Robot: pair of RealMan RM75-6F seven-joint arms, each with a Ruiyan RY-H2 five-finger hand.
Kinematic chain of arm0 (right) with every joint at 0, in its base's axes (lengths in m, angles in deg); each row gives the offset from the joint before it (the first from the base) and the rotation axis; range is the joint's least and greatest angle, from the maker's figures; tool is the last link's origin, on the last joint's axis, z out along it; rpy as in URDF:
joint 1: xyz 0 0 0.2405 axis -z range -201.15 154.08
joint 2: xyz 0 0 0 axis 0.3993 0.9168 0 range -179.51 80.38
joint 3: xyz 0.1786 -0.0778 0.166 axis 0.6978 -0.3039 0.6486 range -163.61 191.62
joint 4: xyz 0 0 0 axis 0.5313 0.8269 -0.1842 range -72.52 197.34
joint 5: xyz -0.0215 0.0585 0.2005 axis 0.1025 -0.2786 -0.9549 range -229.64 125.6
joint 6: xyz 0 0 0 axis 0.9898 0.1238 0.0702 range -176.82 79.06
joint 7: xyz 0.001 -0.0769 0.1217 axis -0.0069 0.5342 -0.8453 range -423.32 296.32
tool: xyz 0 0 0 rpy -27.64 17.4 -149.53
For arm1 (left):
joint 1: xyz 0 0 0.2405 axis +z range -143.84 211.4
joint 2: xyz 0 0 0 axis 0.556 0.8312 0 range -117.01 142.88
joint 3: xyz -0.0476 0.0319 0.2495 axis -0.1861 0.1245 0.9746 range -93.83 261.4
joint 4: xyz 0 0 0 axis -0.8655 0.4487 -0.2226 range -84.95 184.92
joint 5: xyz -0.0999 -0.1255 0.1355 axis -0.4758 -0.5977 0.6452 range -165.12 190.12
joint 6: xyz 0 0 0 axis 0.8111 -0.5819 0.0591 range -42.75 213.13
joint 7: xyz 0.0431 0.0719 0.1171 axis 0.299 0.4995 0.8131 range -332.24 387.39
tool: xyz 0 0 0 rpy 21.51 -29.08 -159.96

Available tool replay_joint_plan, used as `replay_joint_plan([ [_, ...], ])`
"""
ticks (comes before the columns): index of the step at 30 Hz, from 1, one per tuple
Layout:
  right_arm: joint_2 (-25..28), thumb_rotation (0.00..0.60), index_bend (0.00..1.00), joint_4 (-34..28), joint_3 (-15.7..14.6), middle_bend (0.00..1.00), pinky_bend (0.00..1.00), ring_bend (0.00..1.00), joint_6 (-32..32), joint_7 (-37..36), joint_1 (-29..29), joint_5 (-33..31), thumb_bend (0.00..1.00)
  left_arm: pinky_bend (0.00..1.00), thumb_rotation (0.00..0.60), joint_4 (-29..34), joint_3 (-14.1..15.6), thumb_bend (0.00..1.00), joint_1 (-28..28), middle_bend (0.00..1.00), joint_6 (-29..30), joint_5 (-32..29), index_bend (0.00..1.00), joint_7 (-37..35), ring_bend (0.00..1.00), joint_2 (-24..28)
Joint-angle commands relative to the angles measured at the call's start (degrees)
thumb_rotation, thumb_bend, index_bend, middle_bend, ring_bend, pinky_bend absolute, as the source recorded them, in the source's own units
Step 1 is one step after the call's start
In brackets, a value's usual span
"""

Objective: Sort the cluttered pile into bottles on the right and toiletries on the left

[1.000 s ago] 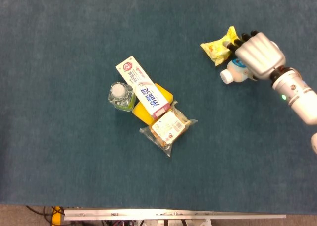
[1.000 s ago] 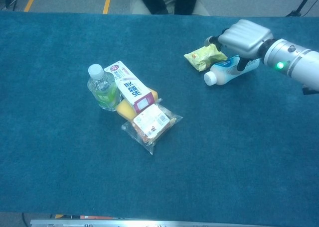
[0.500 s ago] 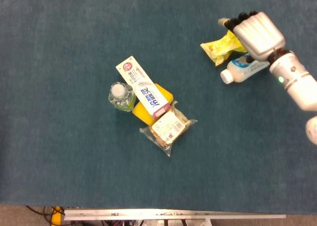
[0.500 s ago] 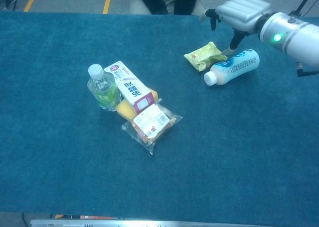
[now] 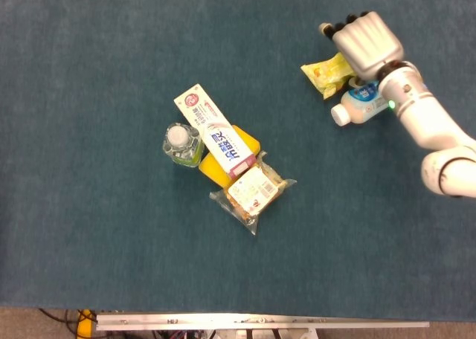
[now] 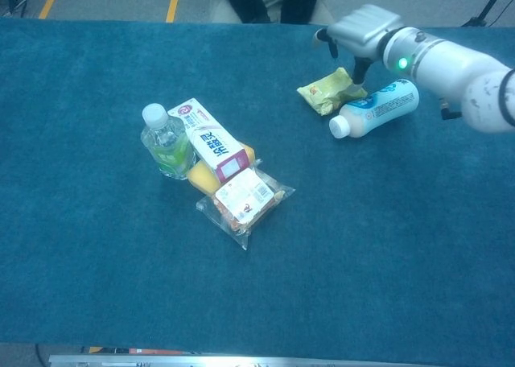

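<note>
A dark teal cloth (image 5: 89,71) covers the whole table in the head view, and the right hand (image 5: 364,43) hangs above its far right part, fingers spread a little and holding nothing. Just beneath the hand's near side lies a white bottle (image 5: 360,105) on its side, blue label up, white cap pointing toward the pile; beside it, under the fingers, sits a crumpled yellow packet (image 5: 327,73). Well to the hand's left is the pile: a clear green-labelled water bottle (image 5: 180,144) upright, a long white toothpaste box (image 5: 212,129) leaning across a yellow block (image 5: 239,142), and a clear snack bag (image 5: 251,191) touching them. In the chest view the right hand (image 6: 360,27) hovers above the yellow packet (image 6: 328,90) with the white bottle (image 6: 378,108) lying free, apart from the fingers. The left hand shows in neither view.
</note>
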Motion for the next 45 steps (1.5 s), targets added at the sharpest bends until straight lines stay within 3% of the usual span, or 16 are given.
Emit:
replay_joint_plan([
  [1, -1.6, 0.6, 0.19, 2.0, -0.8, 0.38, 0.37, 0.28, -1.0, 0.9, -1.2, -1.2, 0.0, 0.25, 0.6, -0.1, -0.1, 0.37, 0.1, 0.36, -0.1, -0.4, 0.34, -0.1, 0.29, 0.0],
  [14, -6.6, 0.6, 0.19, 9.4, -2.5, 0.38, 0.37, 0.28, -4.0, 2.2, -4.4, -5.1, 0.0, 0.25, 0.6, -0.4, -0.3, 0.37, 0.1, 0.36, -0.4, -0.5, 0.34, -0.3, 0.29, 0.2],
  [18, -8.3, 0.6, 0.3, 11.6, -2.7, 0.41, 0.37, 0.3, -4.1, 2.4, -5.2, -5.8, 0.0, 0.25, 0.6, -0.3, -0.3, 0.37, 0.2, 0.36, -0.3, -0.6, 0.34, -0.4, 0.29, 0.3],
  [22, -9.9, 0.6, 0.48, 13.5, -3.1, 0.48, 0.41, 0.38, -4.4, 2.8, -5.7, -6.2, 0.0, 0.25, 0.6, -0.3, -0.3, 0.37, 0.4, 0.36, -0.2, -0.8, 0.34, -0.5, 0.29, 0.4],
  [26, -10.7, 0.6, 0.54, 14.4, -3.2, 0.53, 0.47, 0.44, -4.2, 2.5, -5.9, -6.1, 0.0, 0.25, 0.6, -0.3, -0.3, 0.37, 0.6, 0.36, 0.0, -0.8, 0.34, -0.8, 0.29, 0.5],
  [30, -10.1, 0.6, 0.56, 13.5, -2.4, 0.55, 0.52, 0.47, -3.2, 0.8, -5.6, -5.2, 0.0, 0.25, 0.6, -0.4, -0.3, 0.37, 0.7, 0.36, 0.1, -0.9, 0.34, -1.0, 0.29, 0.5],
  [45, -4.3, 0.6, 0.56, 3.4, 1.5, 0.56, 0.54, 0.49, 1.2, -8.5, -3.5, 0.6, 0.0, 0.25, 0.6, -0.2, -0.4, 0.37, 0.8, 0.36, 0.3, -0.4, 0.34, -0.8, 0.29, 0.7],
])
